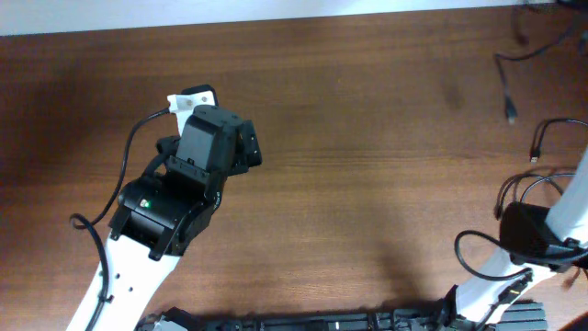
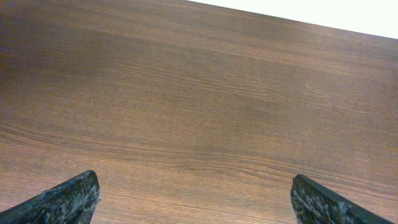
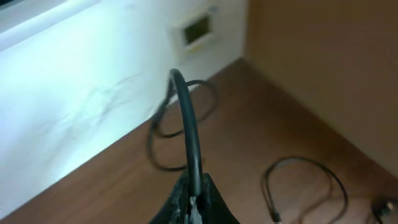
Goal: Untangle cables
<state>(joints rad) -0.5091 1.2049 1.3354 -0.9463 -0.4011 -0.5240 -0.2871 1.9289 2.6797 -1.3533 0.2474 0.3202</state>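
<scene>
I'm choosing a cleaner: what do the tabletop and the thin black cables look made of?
The tabletop: wood or wood-look laminate, brown with long grain lines, matte with faint sheen; which one, the look leaves open. The cables: likely a plastic or rubber jacket, smooth black with a slight shine, bending in loose loops.

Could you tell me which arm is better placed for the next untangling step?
Probably right: the right gripper is shut on a cable, and other cables lie on its side. The left gripper hangs open over the table, away from them.
</scene>
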